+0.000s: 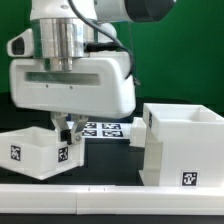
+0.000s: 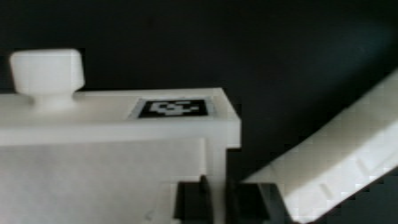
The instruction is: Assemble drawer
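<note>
A small white knobbed tray (image 1: 30, 150) of the drawer sits at the exterior view's left, with tags on its walls. My gripper (image 1: 67, 138) comes down on the tray's wall nearest the box housing. In the wrist view the gripper (image 2: 226, 200) has its two dark fingers (image 2: 192, 200) close on either side of the tray's thin wall (image 2: 224, 160), gripping it. The tray's knob (image 2: 45, 75) and a tag (image 2: 175, 107) show there. The large white box housing (image 1: 185, 145) stands at the exterior view's right, apart from the tray. The second tray is in the box housing.
The marker board (image 1: 105, 128) lies behind the tray and the housing. A long white bar (image 1: 100, 198) runs along the front. A slanted white ribbed edge (image 2: 338, 150) lies close beside the gripper in the wrist view.
</note>
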`<state>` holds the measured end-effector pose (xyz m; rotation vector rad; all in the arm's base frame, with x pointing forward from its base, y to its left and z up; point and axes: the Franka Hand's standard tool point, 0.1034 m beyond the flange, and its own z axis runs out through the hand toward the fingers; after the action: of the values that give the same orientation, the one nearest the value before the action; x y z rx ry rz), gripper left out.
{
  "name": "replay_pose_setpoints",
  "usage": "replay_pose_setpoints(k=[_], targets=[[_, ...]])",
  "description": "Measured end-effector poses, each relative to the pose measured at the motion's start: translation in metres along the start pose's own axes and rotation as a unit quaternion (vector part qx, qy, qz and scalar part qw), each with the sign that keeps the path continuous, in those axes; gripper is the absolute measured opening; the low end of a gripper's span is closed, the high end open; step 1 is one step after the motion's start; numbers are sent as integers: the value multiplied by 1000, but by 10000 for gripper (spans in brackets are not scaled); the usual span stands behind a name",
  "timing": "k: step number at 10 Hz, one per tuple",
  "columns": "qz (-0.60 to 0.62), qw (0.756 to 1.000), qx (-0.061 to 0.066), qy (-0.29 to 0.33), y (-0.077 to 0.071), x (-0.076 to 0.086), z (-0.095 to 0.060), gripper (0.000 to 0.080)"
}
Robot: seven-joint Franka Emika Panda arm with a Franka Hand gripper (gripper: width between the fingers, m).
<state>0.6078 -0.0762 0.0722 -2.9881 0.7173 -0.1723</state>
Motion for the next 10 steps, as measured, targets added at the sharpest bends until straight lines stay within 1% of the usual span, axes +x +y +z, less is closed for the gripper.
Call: replay_pose_setpoints(k=[1, 2, 3, 4, 6, 7, 8, 9, 10], targets=[[-82, 997, 1, -3, -6, -10, -2, 32], [-158, 987, 0, -6, -9, -15, -5, 32], [-173, 985, -4, 13, -3, -14, -9, 32], [-194, 981, -10, 11, 1, -15, -7, 32], [-268, 963, -17, 8, 4, -14, -7, 32], [-330, 943, -23, 11, 7, -14, -7, 32], [-426, 904, -30, 21, 11, -19, -10, 32], [-512, 858, -33, 13, 17, -27, -13, 32], [-584, 811, -38, 4, 23, -29, -19, 32]])
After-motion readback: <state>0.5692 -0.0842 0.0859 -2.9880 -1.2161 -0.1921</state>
